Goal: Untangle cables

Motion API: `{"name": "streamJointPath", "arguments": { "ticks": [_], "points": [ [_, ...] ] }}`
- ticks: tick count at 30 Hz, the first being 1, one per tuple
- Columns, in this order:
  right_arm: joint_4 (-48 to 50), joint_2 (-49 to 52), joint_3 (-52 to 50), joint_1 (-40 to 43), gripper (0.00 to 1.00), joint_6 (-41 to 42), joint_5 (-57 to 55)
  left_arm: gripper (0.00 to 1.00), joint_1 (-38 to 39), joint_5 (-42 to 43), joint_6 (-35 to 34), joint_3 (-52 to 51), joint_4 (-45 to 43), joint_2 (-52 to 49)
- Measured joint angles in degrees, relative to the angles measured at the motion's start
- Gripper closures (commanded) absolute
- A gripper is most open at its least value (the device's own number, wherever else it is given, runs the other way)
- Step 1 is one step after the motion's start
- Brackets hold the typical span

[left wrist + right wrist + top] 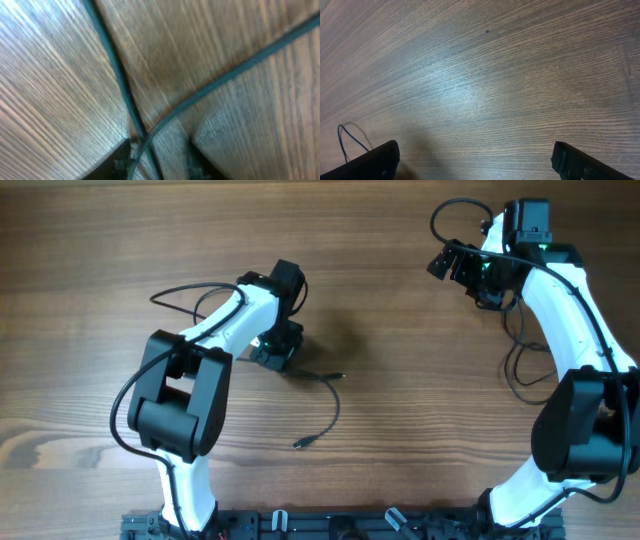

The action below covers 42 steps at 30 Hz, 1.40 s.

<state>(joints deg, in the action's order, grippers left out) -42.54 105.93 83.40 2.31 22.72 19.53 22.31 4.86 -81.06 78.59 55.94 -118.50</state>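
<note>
Two arms are working over the wooden table, one gripper on each. The left gripper is reaching down to the table surface left of centre, right at the cables. From it a thin black cord is running out to the right and curling down towards the near edge. Two small plug ends are showing there, one just beside the gripper and one lower down. Another thin loop is lying on the far side of the left arm. In the left wrist view two strands are crossing on the wood. One is running down from the top and the other is coming in from the right edge. They are meeting in the gap between the two dark fingers at the bottom, which are standing partly apart, with wood showing on either side of the cords. The right gripper is hanging well apart from the cables at the far right. Its two fingers are spread wide with only bare wood between them, holding nothing.
</note>
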Motion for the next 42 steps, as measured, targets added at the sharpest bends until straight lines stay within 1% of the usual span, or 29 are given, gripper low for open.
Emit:
{"name": "streamJointPath", "arguments": {
  "ticks": [5,8,10,13,14,16,17,18,20,22,24,25,27,32,34,35,36,38,40,42],
  "points": [
    [-0.02,0.0,0.0,0.0,0.0,0.0,0.0,0.96,2.12,0.33,0.11,-0.5,1.46,-0.04],
    [-0.02,0.0,0.0,0.0,0.0,0.0,0.0,0.96,3.72,-1.44,0.2,-0.63,1.18,0.07],
    [-0.02,0.0,0.0,0.0,0.0,0.0,0.0,0.96,4.37,-2.25,1.53,-0.96,0.31,0.28],
    [-0.02,0.0,0.0,0.0,0.0,0.0,0.0,0.94,5.16,-2.58,9.6,-2.6,-3.37,1.49],
    [-0.02,0.0,0.0,-0.02,0.0,0.0,0.0,0.96,5.2,-2.14,12.59,-2.89,-4.5,1.73],
    [-0.02,0.0,0.0,0.0,0.0,0.0,-0.02,0.96,5.2,1.25,19.45,-3.23,-11.23,1.99],
    [0.0,0.0,0.0,0.0,0.0,0.0,0.0,0.96,5.49,3.65,23.26,-2.93,-16.85,1.38],
    [0.0,0.0,0.0,0.0,0.0,0.0,0.0,0.96,5.9,5.64,26.69,-2.1,-20.15,0.44],
    [-0.02,0.0,0.0,0.0,0.0,0.0,0.0,0.96,6.51,8.04,32.0,-1.31,-22.6,-0.48],
    [-0.02,0.0,0.0,0.0,0.0,0.0,0.0,0.96,6.58,9.51,37.57,-0.83,-22.77,-0.83],
    [-0.02,0.0,0.0,0.0,0.0,0.0,0.0,0.91,6.47,10.47,43.19,-0.13,-22.25,-1.25],
    [-0.02,0.0,0.0,0.0,0.0,0.0,0.0,0.9,6.47,10.58,44.87,0.31,-21.62,-1.44],
    [-0.02,0.0,0.0,0.0,0.0,0.0,0.0,0.85,6.49,10.69,48.06,1.77,-19.43,-2.01],
    [0.0,0.0,0.0,0.0,0.0,0.0,0.0,0.83,6.93,8.07,51.76,6.01,-11.02,-3.39],
    [0.0,0.0,0.0,0.0,0.0,0.0,0.0,0.78,6.91,6.97,52.63,8.22,-7.3,-4.33],
    [-0.02,0.0,0.0,0.0,0.0,0.0,0.0,0.68,6.88,6.56,53.0,9.27,-5.75,-4.81],
    [0.0,0.0,0.0,0.0,0.0,0.0,0.0,0.55,6.78,5.99,53.62,10.75,-3.69,-5.53],
    [-0.02,0.0,0.0,0.0,0.0,0.0,0.0,0.39,6.43,4.81,54.42,12.98,-0.83,-6.51],
    [-0.02,0.0,0.0,0.0,0.0,0.0,0.0,0.34,5.57,3.78,54.58,14.91,1.14,-6.99],
    [-0.02,0.0,0.0,0.0,0.0,0.0,0.0,0.33,4.5,3.26,54.71,16.59,2.36,-7.08]
  ]
}}
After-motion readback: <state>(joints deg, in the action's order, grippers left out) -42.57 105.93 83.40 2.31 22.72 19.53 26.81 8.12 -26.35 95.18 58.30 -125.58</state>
